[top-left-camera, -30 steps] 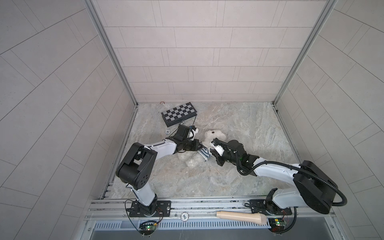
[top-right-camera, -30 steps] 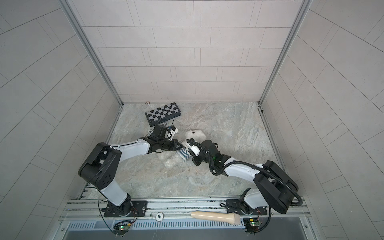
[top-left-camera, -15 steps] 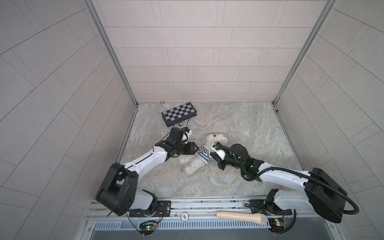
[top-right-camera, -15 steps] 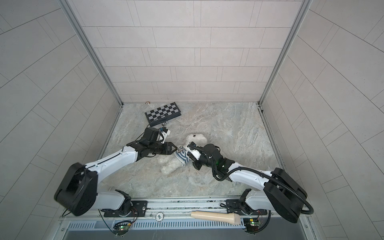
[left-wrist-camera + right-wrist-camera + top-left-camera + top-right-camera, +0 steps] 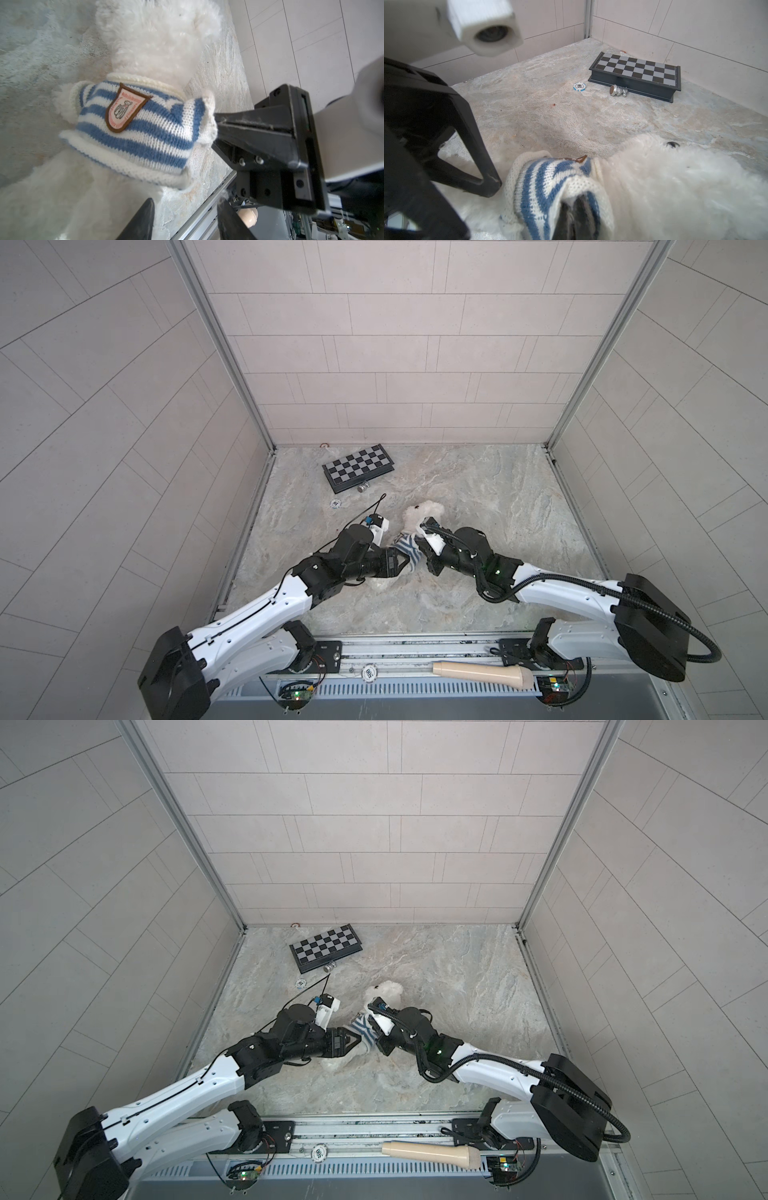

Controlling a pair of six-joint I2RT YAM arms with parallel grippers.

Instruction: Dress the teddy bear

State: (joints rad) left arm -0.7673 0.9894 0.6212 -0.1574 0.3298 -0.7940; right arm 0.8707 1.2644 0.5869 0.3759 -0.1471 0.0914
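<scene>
My left gripper (image 5: 404, 563) has just let go and swung down to the shirt (image 5: 141, 124) hem, jaws apart and empty. The right gripper (image 5: 577, 209) stays pinched on the sleeve. The bear (image 5: 422, 512) lies on the table (image 5: 478, 497) between the 2. I'd regrasp and tug the hem down.

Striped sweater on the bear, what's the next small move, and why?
Probably close the open left gripper on the rolled hem of the striped sweater and tug toward the legs: it sits high on the teddy bear, while the right gripper pinches a sleeve cuff.
</scene>
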